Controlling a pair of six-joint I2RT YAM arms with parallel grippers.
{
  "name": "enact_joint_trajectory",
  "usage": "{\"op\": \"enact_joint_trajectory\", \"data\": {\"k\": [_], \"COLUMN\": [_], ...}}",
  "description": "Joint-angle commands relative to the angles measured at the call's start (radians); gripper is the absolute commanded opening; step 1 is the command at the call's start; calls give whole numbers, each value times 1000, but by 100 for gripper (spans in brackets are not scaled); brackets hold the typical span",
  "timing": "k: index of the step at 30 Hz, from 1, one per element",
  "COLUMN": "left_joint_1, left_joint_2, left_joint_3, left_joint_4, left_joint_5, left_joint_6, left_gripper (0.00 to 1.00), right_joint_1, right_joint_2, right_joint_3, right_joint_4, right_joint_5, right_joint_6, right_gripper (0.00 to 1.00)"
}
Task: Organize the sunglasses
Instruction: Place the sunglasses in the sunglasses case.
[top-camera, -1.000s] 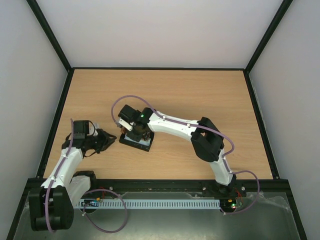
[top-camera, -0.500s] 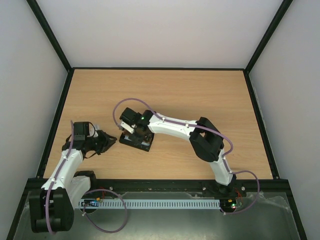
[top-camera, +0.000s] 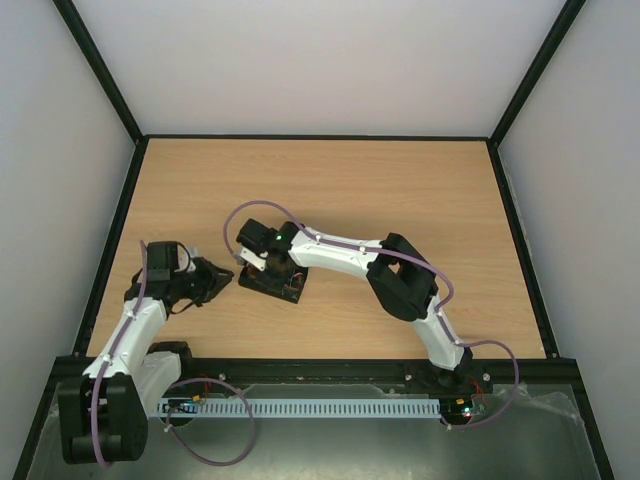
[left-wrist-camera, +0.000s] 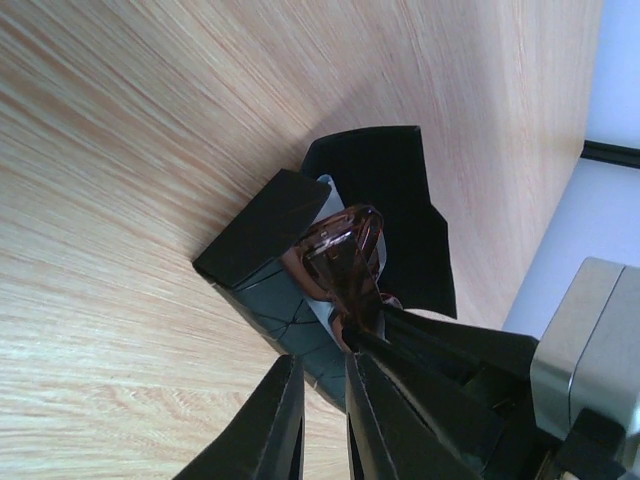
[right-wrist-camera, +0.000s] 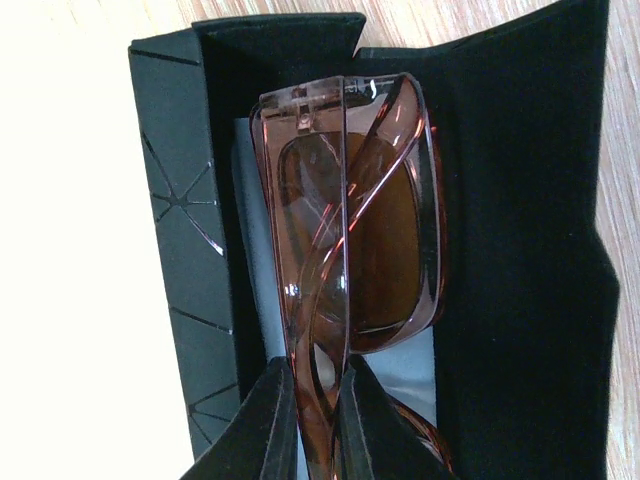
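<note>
We see the sunglasses (right-wrist-camera: 345, 230) in glossy, translucent amber plastic with smooth dark lenses, the case (right-wrist-camera: 520, 250) matt black and felt-like inside, its smoother outer panel at left scored with fine lines, and the table (left-wrist-camera: 150, 150) in smooth, pale wood grain.

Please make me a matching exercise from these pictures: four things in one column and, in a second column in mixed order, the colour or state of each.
Column one
1. sunglasses
2. case
3. right claw
4. left claw

Column two
a. holds nothing, beside the case
b. translucent amber, arms folded
c. black, lying open
d. shut on the sunglasses

Pairs: 1-b, 2-c, 3-d, 4-a
</note>
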Motion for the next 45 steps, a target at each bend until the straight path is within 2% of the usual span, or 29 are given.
{"op": "enact_joint_trajectory", "data": {"k": [1, 10, 22, 34, 37, 39, 45], "left_joint_1": [8, 5, 5, 5, 5, 6, 6], "left_joint_2": [24, 84, 95, 93, 89, 89, 86], "left_joint_3": [-7, -1, -2, -3, -2, -3, -3], "left_joint_4": [71, 160, 175, 175, 172, 172, 169], "left_joint_5": [11, 8, 15, 13, 10, 9, 7], "left_joint_6": [-44, -74, -71, -69, -67, -66, -66], "left_gripper": [15, 15, 15, 15, 15, 15, 15], "right_joint_1": [3, 1, -27, -48, -48, -47, -48], "right_joint_2": [23, 67, 97, 84, 75, 65, 31], "right_joint_3": [47, 119, 134, 130, 129, 127, 109], "right_joint_4": [-84, -140, -170, -165, -166, -164, -142], "right_joint_5": [-23, -102, -164, -176, -162, -146, -80], "right_joint_6": [8, 28, 59, 77, 78, 82, 85], "right_gripper": [1, 1, 3, 23, 25, 32, 39]}}
